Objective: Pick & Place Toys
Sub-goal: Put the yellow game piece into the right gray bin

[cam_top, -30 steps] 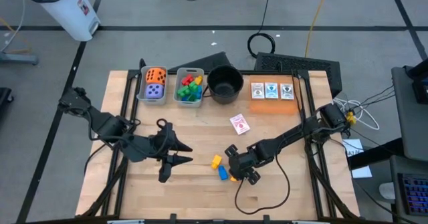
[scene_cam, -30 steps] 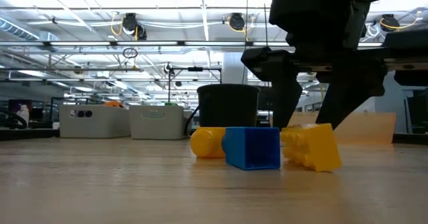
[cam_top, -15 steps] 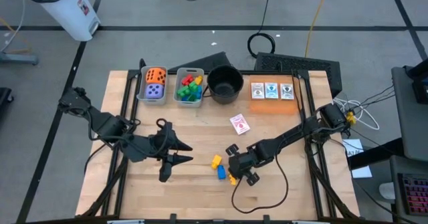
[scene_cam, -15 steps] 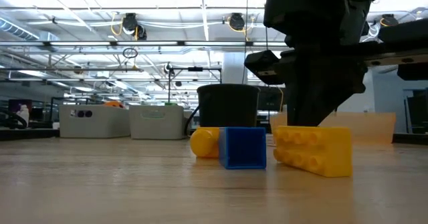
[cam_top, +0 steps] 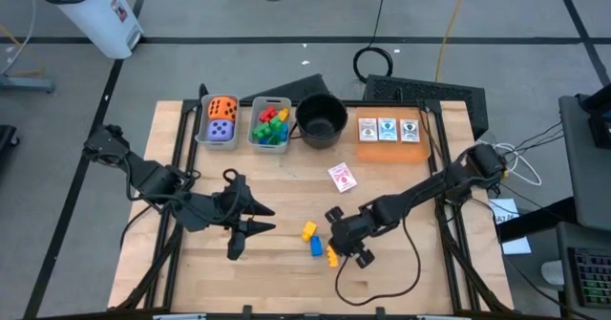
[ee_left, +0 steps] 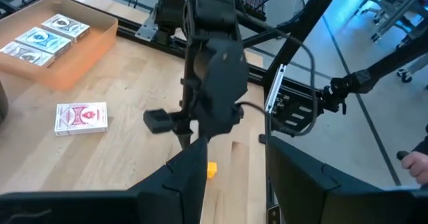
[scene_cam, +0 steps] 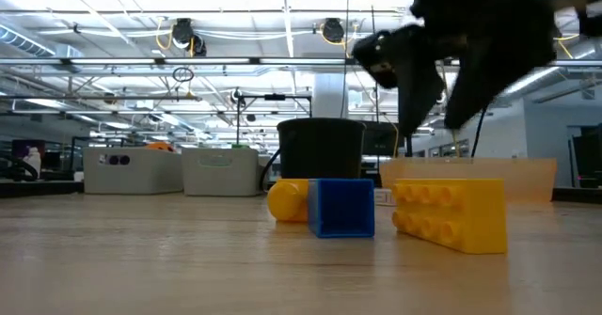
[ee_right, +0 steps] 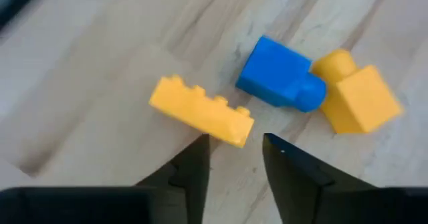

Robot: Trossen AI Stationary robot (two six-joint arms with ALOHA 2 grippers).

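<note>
Hovering with parted, empty fingers, the right gripper (ee_right: 234,158) overlooks a studded yellow plastic brick (ee_right: 200,110).

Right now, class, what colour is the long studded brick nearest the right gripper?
Yellow: the long studded brick shows best in the right wrist view.

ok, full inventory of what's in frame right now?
long yellow block: 1, yellow, table front centre, free under the right hand
blue block: 1, blue, touching the small yellow block
small yellow block: 1, yellow, beside the blue one
dice: 2, orange and purple, left grey bin
mixed blocks: several, red, green, yellow, blue, second grey bin
black pot: 1, back centre
cards: 3, in tan tray
loose card: 1, red-patterned, mid table
left hand: parked left of the blocks
right hand: open, above the long yellow block
</note>
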